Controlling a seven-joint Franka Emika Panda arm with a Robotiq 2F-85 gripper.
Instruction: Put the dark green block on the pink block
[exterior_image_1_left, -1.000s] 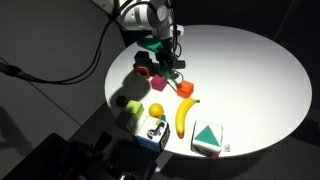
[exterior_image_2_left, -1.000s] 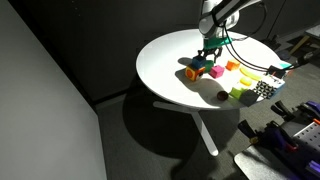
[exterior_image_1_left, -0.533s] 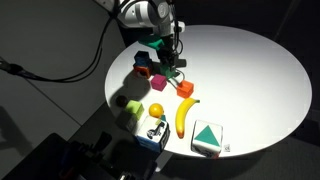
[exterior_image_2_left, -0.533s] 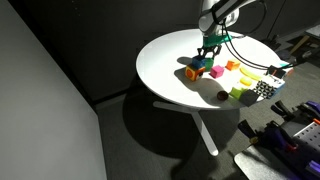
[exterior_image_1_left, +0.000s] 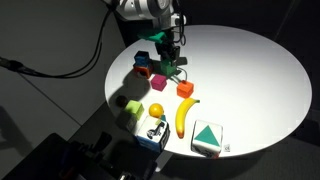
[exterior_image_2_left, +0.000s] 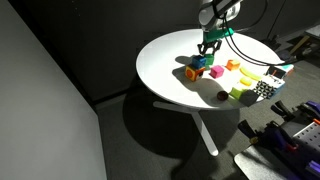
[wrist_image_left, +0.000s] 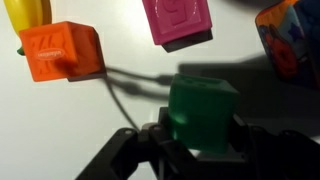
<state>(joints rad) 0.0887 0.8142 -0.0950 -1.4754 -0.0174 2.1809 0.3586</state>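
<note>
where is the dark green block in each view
In an exterior view: the dark green block sits upper centre, just up-right of the pink block.
In an exterior view: upper right, just up-left of the pink block.
Wrist view: lower centre, held in the gripper; the pink block is at the top edge.
Shared landmark: the pink block.

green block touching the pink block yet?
Apart. The wrist view shows a strip of bare white table between the green block and the pink block.
</note>
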